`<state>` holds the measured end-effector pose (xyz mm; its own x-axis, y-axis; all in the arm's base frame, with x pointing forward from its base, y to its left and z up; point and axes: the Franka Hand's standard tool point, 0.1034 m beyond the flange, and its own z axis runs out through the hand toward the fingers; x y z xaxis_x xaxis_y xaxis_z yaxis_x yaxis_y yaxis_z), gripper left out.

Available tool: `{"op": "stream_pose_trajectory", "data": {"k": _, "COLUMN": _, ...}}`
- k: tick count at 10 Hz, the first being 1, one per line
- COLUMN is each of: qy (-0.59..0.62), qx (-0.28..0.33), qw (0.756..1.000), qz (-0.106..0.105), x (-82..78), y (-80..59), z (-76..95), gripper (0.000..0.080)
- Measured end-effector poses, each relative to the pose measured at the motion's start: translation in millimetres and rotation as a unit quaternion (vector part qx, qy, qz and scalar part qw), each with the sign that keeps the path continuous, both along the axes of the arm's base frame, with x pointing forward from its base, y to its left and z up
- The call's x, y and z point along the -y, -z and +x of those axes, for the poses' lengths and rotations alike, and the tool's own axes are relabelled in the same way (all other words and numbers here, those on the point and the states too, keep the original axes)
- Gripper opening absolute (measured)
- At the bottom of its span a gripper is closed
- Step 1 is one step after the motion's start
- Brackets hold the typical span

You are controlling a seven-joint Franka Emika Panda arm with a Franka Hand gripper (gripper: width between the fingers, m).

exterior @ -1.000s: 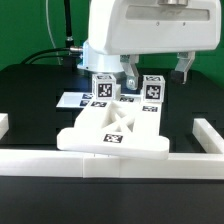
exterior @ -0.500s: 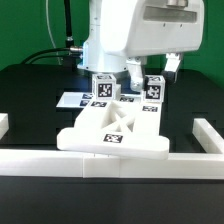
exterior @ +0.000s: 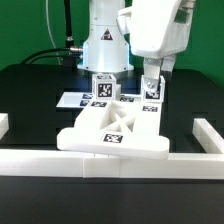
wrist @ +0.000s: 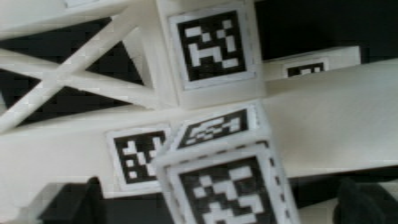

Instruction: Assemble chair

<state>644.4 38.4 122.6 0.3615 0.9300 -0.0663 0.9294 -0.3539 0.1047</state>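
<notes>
The chair's white tagged pieces sit in the middle of the table. A flat part with an X-shaped brace (exterior: pixel 113 128) lies in front, and two blocky legs stand upright behind it. One leg (exterior: pixel 102 88) is at the exterior view's left and the other leg (exterior: pixel 150 94) is at the right. My gripper (exterior: pixel 151 72) hangs open directly over the right leg. In the wrist view this leg's tagged face (wrist: pixel 224 186) lies between the dark fingers (wrist: pixel 71 205), with a gap on each side. The other leg (wrist: pixel 212 48) and the brace (wrist: pixel 71 78) show beyond it.
A long white rail (exterior: pixel 110 159) runs along the front, with short rail ends at the left (exterior: pixel 4 124) and right (exterior: pixel 209 130). The marker board (exterior: pixel 72 101) lies beside the left leg. The robot's base and black cables (exterior: pixel 60 45) stand at the back.
The hand has turned in place, and its fingers straddle the right leg. The jaws stayed open. The chair parts have not moved.
</notes>
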Motion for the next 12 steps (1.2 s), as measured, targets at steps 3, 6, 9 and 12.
{"op": "stream_pose_trajectory", "data": {"k": 3, "qy": -0.070, "qx": -0.007, "qw": 0.997, "qz": -0.016, "x": 4.9, "y": -0.1, "z": 0.3, "gripper": 0.0649}}
{"op": "stream_pose_trajectory", "data": {"k": 6, "qy": -0.066, "qx": -0.007, "qw": 0.998, "qz": -0.017, "x": 8.7, "y": -0.4, "z": 0.5, "gripper": 0.0281}}
{"op": "stream_pose_trajectory", "data": {"k": 9, "qy": -0.042, "qx": -0.005, "qw": 0.999, "qz": -0.015, "x": 10.4, "y": -0.3, "z": 0.5, "gripper": 0.0282}}
{"op": "stream_pose_trajectory", "data": {"k": 12, "qy": 0.067, "qx": 0.007, "qw": 0.998, "qz": -0.006, "x": 11.5, "y": 0.3, "z": 0.2, "gripper": 0.0282}}
